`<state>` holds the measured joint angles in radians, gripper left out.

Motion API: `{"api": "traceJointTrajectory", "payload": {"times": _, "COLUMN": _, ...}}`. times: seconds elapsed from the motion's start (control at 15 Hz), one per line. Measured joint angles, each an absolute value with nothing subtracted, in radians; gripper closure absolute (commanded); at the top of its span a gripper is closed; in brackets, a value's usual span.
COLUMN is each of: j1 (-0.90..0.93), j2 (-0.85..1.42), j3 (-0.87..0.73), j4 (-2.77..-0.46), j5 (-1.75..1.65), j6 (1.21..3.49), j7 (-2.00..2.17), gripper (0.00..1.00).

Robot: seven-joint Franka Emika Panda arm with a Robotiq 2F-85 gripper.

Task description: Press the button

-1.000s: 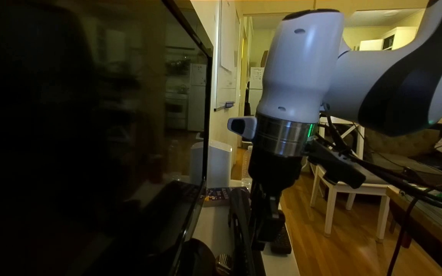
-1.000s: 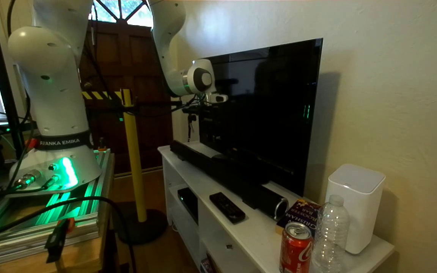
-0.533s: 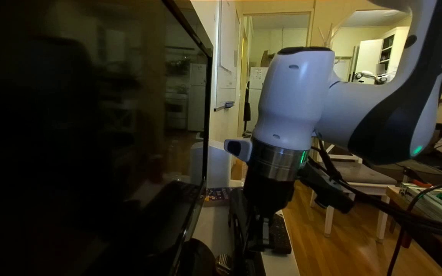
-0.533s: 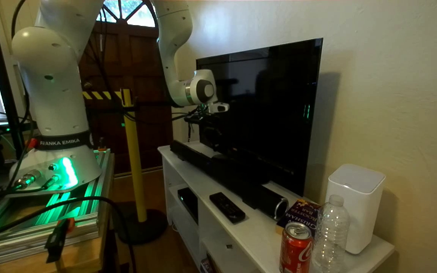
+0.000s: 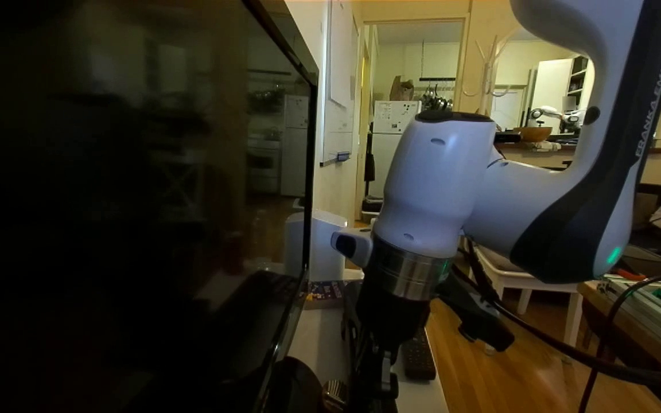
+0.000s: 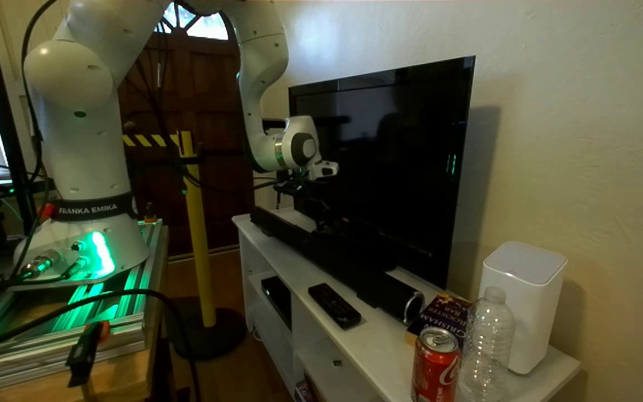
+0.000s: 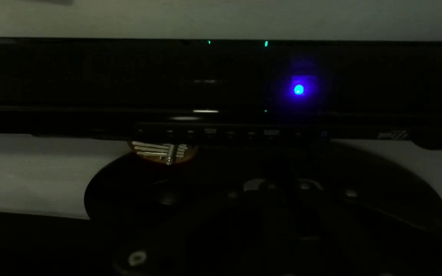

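Observation:
A row of small marked buttons runs along one edge of the black soundbar in the wrist view. Which of them is the button meant, I cannot tell. A bright blue light glows on the same bar. My gripper comes in from the bottom of that view, very dark, its two fingers close together with nothing seen between them. It points toward the right half of the row; whether it touches is hidden in the dark. In an exterior view the gripper hangs beside the television, tilted, low over the soundbar.
The television stands close behind the soundbar on a white cabinet, on an oval black base. An object with metal tines lies by that base. A remote, book, can, bottle and white box share the cabinet.
My arm has come down steadily toward the soundbar. The hand now leans more, its lower end nearer the television, and the fingers have closed. The things on the cabinet have not moved.

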<state>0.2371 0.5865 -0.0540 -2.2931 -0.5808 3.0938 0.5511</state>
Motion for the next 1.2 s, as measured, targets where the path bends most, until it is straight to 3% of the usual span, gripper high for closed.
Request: {"api": "traceJointTrajectory", "payload": {"times": 1.2, "j1": 0.237, "j2": 0.625, "j3": -0.058, "j4": -2.288, "j5": -0.58, "j6": 3.175, "j7": 0.552, "gripper": 0.99}}
